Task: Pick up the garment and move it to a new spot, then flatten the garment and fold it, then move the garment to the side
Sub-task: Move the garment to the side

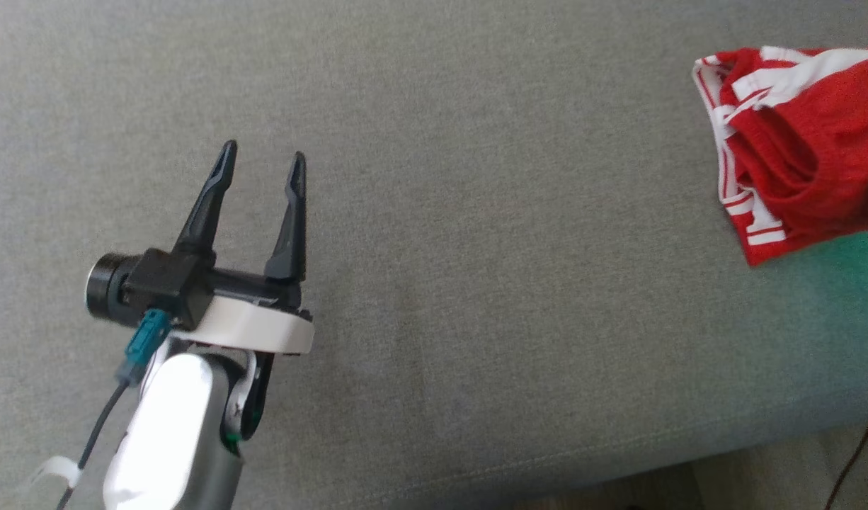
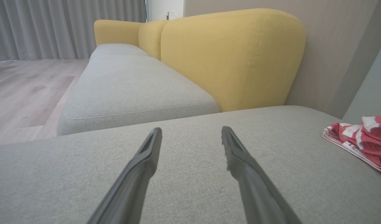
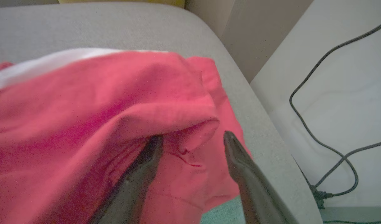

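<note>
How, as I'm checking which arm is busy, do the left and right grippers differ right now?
The left gripper hangs over bare grey cushion, well apart from the red garment; the right gripper is at the garment, a fold lying between its fingers. The left gripper's fingertips are bare; one of the right gripper's is tucked under cloth. Both stand open.

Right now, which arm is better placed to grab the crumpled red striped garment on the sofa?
Probably right: the right gripper is open over the red striped garment; the left gripper hovers far off over grey sofa cushion.
</note>
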### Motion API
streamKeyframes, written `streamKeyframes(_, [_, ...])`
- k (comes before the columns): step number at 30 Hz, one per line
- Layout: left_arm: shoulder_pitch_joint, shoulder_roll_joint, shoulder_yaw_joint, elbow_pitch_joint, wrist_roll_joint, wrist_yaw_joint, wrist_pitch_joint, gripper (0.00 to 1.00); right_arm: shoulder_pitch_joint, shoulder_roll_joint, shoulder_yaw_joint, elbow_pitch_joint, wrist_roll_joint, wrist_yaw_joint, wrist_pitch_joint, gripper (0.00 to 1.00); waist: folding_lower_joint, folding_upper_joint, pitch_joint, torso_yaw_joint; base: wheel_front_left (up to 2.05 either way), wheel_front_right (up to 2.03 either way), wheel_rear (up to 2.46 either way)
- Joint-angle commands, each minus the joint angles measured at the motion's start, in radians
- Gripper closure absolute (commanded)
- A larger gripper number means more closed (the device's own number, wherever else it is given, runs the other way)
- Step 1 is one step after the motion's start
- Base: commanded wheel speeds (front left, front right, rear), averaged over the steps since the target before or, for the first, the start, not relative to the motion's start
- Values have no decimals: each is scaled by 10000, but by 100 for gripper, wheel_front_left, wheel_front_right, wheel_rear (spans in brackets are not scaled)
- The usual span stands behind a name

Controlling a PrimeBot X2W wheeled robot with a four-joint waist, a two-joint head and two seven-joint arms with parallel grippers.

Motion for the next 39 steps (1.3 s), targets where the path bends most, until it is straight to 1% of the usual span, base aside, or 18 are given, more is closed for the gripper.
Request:
streamKeyframes(1, [30,67,475,-322,49,23,-57,0,335,-24,51,-957,-275,-9,-680,0,-1,0,-305,-47,0,0,0])
streamKeyframes(4, [195,69,571,-314,47,57,-57,0,777,265,87,-1595,-284,-9,-1149,0,-1,0,-565,-65,0,0,0])
streamKeyframes(6, [396,73,676,-309,38,106,-57,0,1302,578,169,-2362,-249,-9,-1559,0,-1,0,-831,-83,0,0,0])
streamKeyframes(11, [898,116,891,-290,-4,198,-57,0,2607,1388,648,-4266,197,-9,-2183,0,-1,0,-1396,-5,0,0,0])
streamKeyframes(14, [1097,151,969,-268,-17,223,-57,0,3291,1830,1002,-5326,407,-9,-2419,0,-1,0,-1649,189,0,0,0])
streamKeyframes(15, [1209,171,1016,-224,-38,237,-57,0,3687,2117,1269,-5924,521,-9,-2541,0,-1,0,-1805,369,0,0,0])
streamKeyframes(16, [1209,171,1016,-224,-38,237,-57,0,3687,2117,1269,-5924,521,-9,-2541,0,-1,0,-1805,369,0,0,0])
streamKeyframes(17, [1330,192,1063,-165,-56,268,-57,0,4030,2351,1549,-6413,566,-9,-2637,0,-1,0,-1962,581,0,0,0])
streamKeyframes(19, [1462,210,1121,-124,-76,317,-57,0,4320,2530,1901,-6831,581,-9,-2747,0,-1,0,-2108,811,0,0,0])
streamKeyframes(25, [1863,292,1317,-84,-145,456,-57,0,4954,2942,2561,-7482,556,-9,-3034,0,-1,0,-2528,1496,0,0,0])
streamKeyframes(29, [2140,377,1401,-49,-178,508,-57,0,5311,3086,2805,-7531,509,-9,-3154,0,-1,0,-2785,1830,0,0,0])
streamKeyframes(34, [2471,461,1379,-18,-225,453,-57,0,5767,3189,2842,-7526,574,-9,-3210,0,-1,0,-3110,2014,0,0,0])
streamKeyframes(39, [2845,477,1292,35,-270,445,-39,0,6282,3227,2747,-7621,695,-9,-3167,0,-1,0,-3508,2000,0,0,0])
